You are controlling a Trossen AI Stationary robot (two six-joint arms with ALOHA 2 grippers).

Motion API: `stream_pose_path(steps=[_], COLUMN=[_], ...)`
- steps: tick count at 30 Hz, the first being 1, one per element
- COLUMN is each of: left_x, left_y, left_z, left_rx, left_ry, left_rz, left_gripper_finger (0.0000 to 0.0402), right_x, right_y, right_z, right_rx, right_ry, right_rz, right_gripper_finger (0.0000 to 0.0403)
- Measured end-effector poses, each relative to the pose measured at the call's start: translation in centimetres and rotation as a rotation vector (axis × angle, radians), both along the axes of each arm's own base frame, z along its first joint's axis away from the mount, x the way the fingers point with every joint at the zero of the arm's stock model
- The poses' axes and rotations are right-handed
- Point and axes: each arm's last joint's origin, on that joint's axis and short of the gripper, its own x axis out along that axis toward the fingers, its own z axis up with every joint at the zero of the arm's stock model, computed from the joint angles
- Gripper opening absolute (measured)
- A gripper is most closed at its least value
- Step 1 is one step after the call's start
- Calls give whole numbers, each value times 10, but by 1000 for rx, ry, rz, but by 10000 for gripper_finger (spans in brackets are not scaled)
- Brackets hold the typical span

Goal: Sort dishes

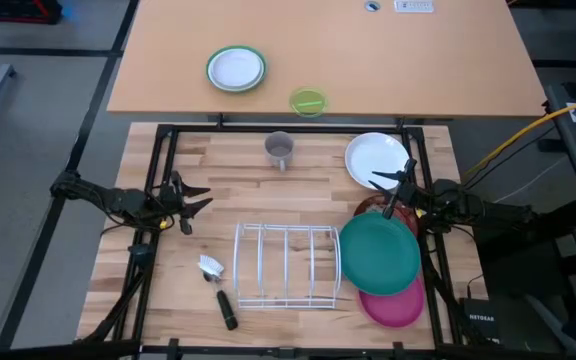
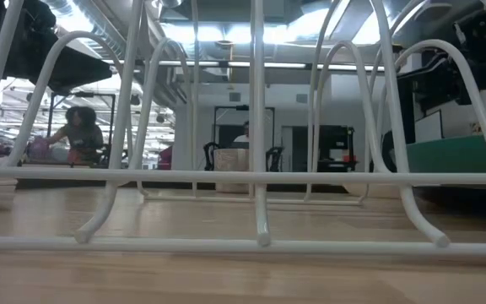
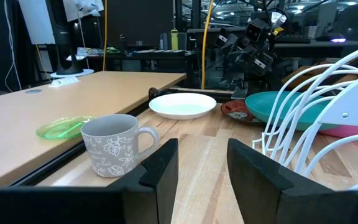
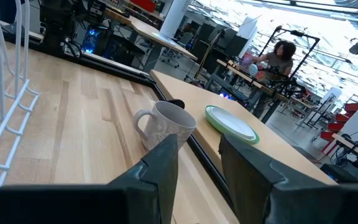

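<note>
Four dinner plates lie at the table's right. The white plate (image 1: 376, 158) lies flat on the wood, also in the left wrist view (image 3: 182, 104). The teal plate (image 1: 380, 252) rests on the dark red plate (image 1: 371, 208) and the magenta plate (image 1: 393, 305), hiding part of each. My right gripper (image 1: 380, 198) is open and empty, above the white plate's front edge. My left gripper (image 1: 200, 198) is open and empty at the table's left, pointing right.
A white wire dish rack (image 1: 286, 265) stands mid-table near the front. A grey mug (image 1: 280, 150) stands at the far edge, a dish brush (image 1: 218, 290) left of the rack. A small green-rimmed plate (image 1: 236, 68) and a lime dish (image 1: 308, 101) sit on the far table.
</note>
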Motion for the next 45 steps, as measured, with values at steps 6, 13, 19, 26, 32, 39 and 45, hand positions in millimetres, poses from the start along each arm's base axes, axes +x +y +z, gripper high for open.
stream_pose_path(steps=[6,13,19,26,32,39,45], left_x=[0,0,-1,-5,-5,1,19], left_y=[0,0,0,2,2,0,-7], left_z=[0,0,14,29,31,26,35], left_rx=[0,56,-125,-291,-419,-646,-656], left_ry=[0,15,-189,-391,-449,-521,-533], left_rz=[0,1,-6,-21,-37,-80,-85], left_gripper_finger=[127,127,127,127,127,127,127], right_x=[0,0,0,0,0,0,0], right_y=[0,0,0,0,0,0,0], right_z=[0,0,0,0,-1,-2,-3], right_rx=[0,0,0,0,1,2,2], right_ry=[0,0,0,0,8,25,26], right_rz=[0,0,0,0,0,0,0], right_gripper_finger=[127,127,127,127,127,127,127])
